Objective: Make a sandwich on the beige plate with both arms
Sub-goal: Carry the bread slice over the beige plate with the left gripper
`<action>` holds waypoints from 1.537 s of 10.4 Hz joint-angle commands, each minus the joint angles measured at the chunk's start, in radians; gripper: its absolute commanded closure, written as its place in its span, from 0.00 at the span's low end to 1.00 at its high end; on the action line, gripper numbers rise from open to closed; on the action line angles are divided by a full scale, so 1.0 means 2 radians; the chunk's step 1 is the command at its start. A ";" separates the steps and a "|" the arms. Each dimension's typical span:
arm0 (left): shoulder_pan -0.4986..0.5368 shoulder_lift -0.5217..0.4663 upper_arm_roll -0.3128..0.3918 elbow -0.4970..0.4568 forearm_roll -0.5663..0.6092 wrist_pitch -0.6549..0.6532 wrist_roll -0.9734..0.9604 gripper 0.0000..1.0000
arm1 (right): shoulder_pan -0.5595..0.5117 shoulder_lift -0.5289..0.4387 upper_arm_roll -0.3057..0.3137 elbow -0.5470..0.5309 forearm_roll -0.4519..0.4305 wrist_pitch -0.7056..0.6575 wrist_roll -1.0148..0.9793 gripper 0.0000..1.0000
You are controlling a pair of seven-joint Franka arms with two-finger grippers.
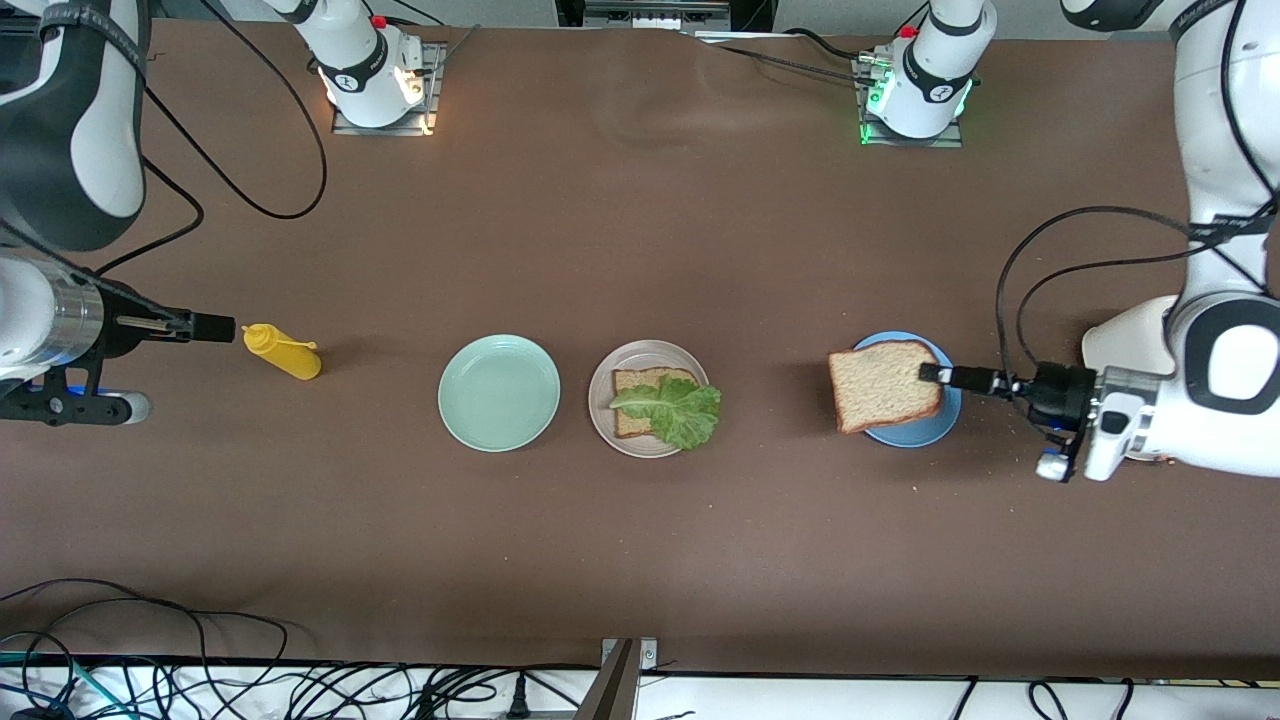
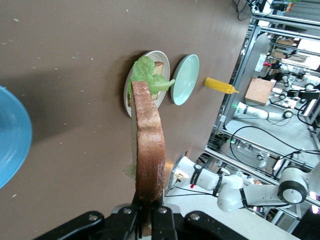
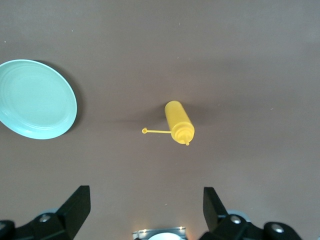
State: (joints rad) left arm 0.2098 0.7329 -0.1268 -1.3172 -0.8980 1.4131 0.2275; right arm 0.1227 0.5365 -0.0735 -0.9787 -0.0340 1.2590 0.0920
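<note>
Carrying top bread slice (image 1: 885,386) to beige plate (image 1: 601,396).
Left gripper (image 1: 932,373) pinches its edge over blue plate (image 1: 930,425); level it above lettuce (image 1: 674,408). Right gripper (image 3: 145,210) waits, spread, above mustard bottle (image 1: 285,352).

left gripper (image 1: 932,373): holds bread slice (image 1: 884,385) over blue plate (image 1: 925,425) | right gripper (image 1: 225,327): over table, waiting

I see even, bright overhead light on the matte brown worktop (image 1: 640,250), with no harsh glare. Shadows are soft: the held bread slice (image 1: 885,385) throws a faint one toward nine o'clock, and the yellow bottle (image 3: 179,121) a dim smudge toward two o'clock. Small lamps glow at both arm bases. In my left wrist view the bread's crust (image 2: 149,150) looks slightly soft, and the blue plate (image 2: 12,135) blurs at the frame edge.
</note>
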 commanded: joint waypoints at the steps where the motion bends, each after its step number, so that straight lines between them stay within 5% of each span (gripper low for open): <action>1: -0.013 0.012 -0.019 -0.005 -0.045 0.032 -0.042 1.00 | -0.040 -0.079 0.037 -0.122 -0.014 0.083 -0.005 0.00; 4: -0.065 0.022 -0.016 -0.024 -0.117 0.101 -0.050 1.00 | -0.035 -0.139 0.039 -0.220 -0.020 0.162 -0.008 0.00; 8: -0.114 0.017 -0.017 -0.072 -0.174 0.204 -0.049 1.00 | -0.028 -0.136 0.035 -0.219 -0.016 0.169 -0.011 0.00; 16: -0.196 0.008 -0.019 -0.114 -0.248 0.308 -0.047 1.00 | -0.028 -0.132 0.036 -0.219 -0.016 0.171 -0.010 0.00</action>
State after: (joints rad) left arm -0.1649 0.7827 -0.1721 -1.5023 -1.3551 1.9975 0.1245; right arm 0.0697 0.2922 -0.0029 -1.3885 -0.0584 1.5875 0.0805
